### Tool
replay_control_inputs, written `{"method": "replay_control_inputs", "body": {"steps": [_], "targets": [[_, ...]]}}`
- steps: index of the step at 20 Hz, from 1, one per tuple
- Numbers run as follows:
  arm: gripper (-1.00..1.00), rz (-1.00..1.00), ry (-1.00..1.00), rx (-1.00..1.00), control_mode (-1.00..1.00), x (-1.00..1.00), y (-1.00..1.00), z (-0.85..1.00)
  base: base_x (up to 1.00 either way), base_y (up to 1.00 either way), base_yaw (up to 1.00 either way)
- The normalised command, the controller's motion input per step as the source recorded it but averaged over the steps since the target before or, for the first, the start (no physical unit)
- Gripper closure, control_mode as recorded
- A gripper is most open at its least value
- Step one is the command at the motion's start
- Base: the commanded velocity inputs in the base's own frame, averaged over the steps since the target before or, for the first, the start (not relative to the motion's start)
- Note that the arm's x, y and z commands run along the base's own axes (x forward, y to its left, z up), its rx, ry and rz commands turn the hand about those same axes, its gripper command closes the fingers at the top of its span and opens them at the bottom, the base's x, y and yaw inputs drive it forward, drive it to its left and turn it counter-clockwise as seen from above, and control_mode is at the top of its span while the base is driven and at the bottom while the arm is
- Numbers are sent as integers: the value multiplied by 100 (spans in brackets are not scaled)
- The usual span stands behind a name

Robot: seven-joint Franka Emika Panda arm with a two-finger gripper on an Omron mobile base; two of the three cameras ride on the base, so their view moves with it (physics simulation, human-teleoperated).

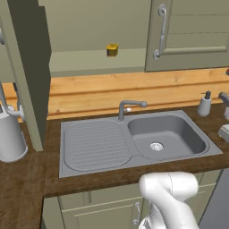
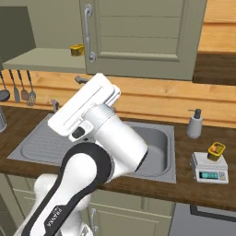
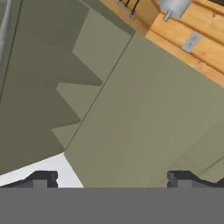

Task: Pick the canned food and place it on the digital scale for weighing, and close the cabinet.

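The canned food (image 2: 216,151), a squat yellow can with a dark band, stands on the digital scale (image 2: 209,171) on the counter right of the sink. The scale's corner (image 1: 225,132) also shows at the right edge of the left base view. The cabinet's left door (image 1: 27,67) is swung open and its right door (image 1: 192,36) is closed. A similar yellow can (image 1: 112,49) sits on the cabinet shelf. My gripper (image 3: 111,181) is open and holds nothing, its fingertips (image 3: 43,179) wide apart facing an olive-beige cabinet panel (image 3: 140,113). The arm's hand (image 2: 85,108) is raised over the sink.
A grey sink (image 1: 89,145) with a tap (image 1: 127,107) fills the wooden counter's middle. A grey soap pump bottle (image 2: 195,123) stands behind the scale. A metal canister (image 1: 10,136) stands at the left, and utensils (image 2: 20,87) hang on the wood wall.
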Motion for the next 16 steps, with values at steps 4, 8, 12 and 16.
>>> {"method": "replay_control_inputs", "body": {"steps": [4,8,12,16], "targets": [[-100,4,-8,1,-100,-69,79,-3,0,0,0],[-100,2,-8,0,-100,-53,100,-7,0,0,0],[-100,1,-4,0,-100,-22,100,-12,0,0,0],[-100,3,-1,0,-100,-12,100,-12,0,0,0]]}}
